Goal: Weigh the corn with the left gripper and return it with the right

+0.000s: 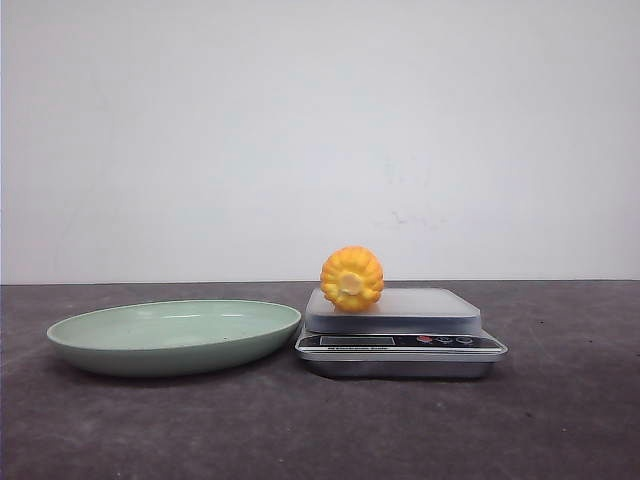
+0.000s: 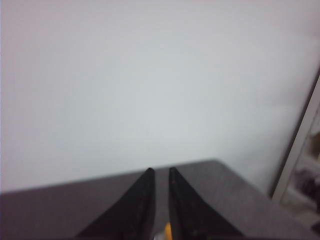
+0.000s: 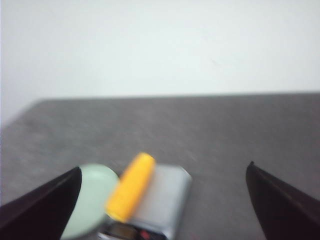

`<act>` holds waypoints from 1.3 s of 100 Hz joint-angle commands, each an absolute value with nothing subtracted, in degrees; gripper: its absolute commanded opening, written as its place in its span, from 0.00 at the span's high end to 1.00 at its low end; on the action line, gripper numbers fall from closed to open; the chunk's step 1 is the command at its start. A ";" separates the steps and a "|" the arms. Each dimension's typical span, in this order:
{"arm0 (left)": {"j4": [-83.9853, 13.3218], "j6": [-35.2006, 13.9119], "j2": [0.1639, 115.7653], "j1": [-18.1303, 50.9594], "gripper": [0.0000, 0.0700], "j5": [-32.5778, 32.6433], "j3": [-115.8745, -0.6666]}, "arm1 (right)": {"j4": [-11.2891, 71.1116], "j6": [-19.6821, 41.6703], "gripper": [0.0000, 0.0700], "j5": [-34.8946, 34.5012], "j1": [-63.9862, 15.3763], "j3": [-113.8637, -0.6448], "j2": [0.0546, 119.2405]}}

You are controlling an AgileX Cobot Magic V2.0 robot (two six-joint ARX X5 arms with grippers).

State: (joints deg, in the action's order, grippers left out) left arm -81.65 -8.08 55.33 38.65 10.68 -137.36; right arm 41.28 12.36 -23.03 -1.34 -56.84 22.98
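Observation:
The corn (image 1: 352,278), a stubby orange-yellow cob, lies on the left part of the scale (image 1: 430,306) with its paler cut end facing me. Neither gripper shows in the front view. In the right wrist view the corn (image 3: 131,186) lies on the scale (image 3: 165,197), far beneath my right gripper (image 3: 162,167), which is wide open and empty. My left gripper (image 2: 161,171) has its black fingers nearly together with nothing held. Only a sliver of orange (image 2: 168,231) shows low in the slit between them.
A pale green plate (image 1: 170,335) stands just left of the scale, almost touching it, and shows as the plate (image 3: 95,200) in the right wrist view. The dark grey table ends at a white wall behind.

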 commanded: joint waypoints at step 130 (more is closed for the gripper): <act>-84.86 -1.39 52.25 39.07 1.00 12.67 -128.07 | 21.74 16.40 0.40 -2.33 -28.25 -73.52 77.12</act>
